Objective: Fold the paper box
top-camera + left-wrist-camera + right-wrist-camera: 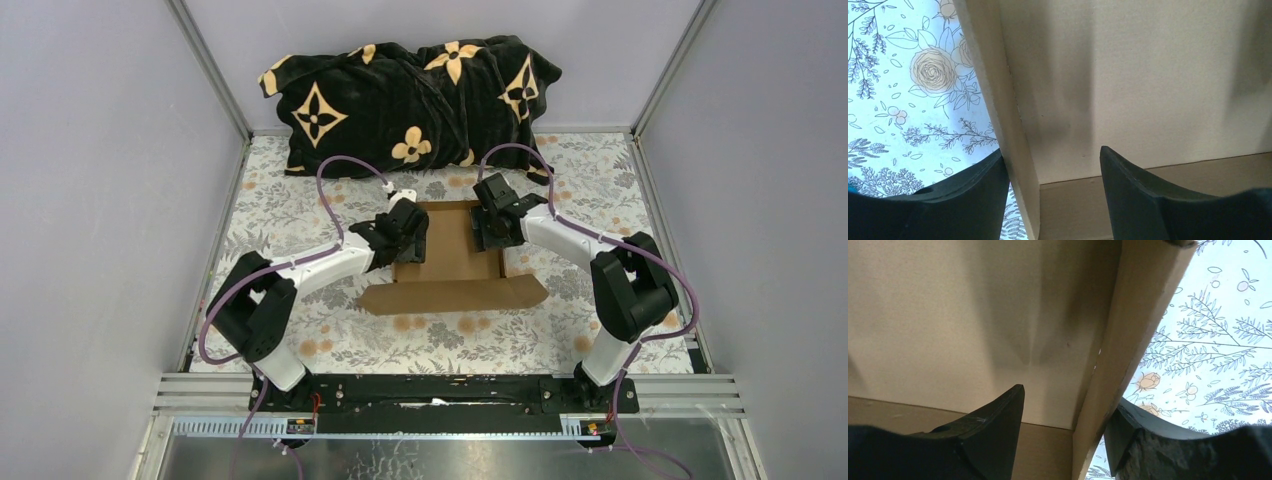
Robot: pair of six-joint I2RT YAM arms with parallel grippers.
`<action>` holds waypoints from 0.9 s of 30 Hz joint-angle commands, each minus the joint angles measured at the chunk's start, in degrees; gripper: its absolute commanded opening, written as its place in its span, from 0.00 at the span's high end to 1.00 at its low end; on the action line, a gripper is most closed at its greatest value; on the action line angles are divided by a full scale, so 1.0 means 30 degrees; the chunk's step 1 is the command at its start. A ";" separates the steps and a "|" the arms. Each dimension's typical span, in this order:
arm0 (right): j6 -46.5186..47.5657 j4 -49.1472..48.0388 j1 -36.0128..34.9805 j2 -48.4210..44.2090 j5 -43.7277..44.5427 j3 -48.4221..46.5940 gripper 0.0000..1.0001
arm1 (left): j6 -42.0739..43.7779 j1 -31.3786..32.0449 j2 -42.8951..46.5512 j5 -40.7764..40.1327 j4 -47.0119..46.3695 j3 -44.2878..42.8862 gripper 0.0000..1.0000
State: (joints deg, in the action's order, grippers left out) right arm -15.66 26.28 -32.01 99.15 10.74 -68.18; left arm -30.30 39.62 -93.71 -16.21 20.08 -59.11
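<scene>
Cardboard of the paper box [450,262] lies on the floral cloth [300,200] near the black patterned cushion [410,100], on the cushion's side facing the arm bases. We see both side walls raised and the front flap standing up. The left gripper [405,232] straddles the left wall, jaws moderately wide, its outer finger [980,190] just beside the wall. The right gripper [492,222] straddles the right wall likewise, unclamped.

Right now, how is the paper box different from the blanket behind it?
The paper box is plain brown; the blanket is black with yellow flowers. The box sits mid-table with side walls raised; the blanket lies crumpled at the back. Both rest on the flowery tablecloth.
</scene>
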 commanded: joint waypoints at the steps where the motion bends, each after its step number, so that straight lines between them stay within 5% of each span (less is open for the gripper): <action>1: 0.0260 -0.0762 0.0064 -0.0975 -0.1988 -0.1034 0.35 | 0.0666 -0.0302 0.0529 0.1891 -0.2288 0.0113 0.29; 7: 0.0472 -0.0831 0.0210 -0.0791 -0.2994 -0.1483 0.02 | 0.0900 -0.0547 0.0669 0.3062 -0.3004 0.0391 0.20; 12: 0.0489 -0.0953 0.0211 -0.0684 -0.3078 -0.1510 0.00 | 0.1048 -0.0575 0.0936 0.3290 -0.3269 0.0581 0.13; 14: 0.0497 -0.1064 0.0211 -0.0783 -0.3083 -0.1469 0.00 | 0.1105 -0.0619 0.1109 0.3308 -0.3410 0.0749 0.02; 27: 0.0260 -0.2825 0.0262 -0.2057 -0.3442 -0.0345 0.00 | 0.1373 -0.0769 0.3115 0.4312 -0.5809 0.2428 0.02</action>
State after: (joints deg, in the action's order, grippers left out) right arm -14.37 23.27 -30.94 97.67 4.62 -69.52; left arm -27.16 37.08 -87.33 -6.87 11.79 -53.36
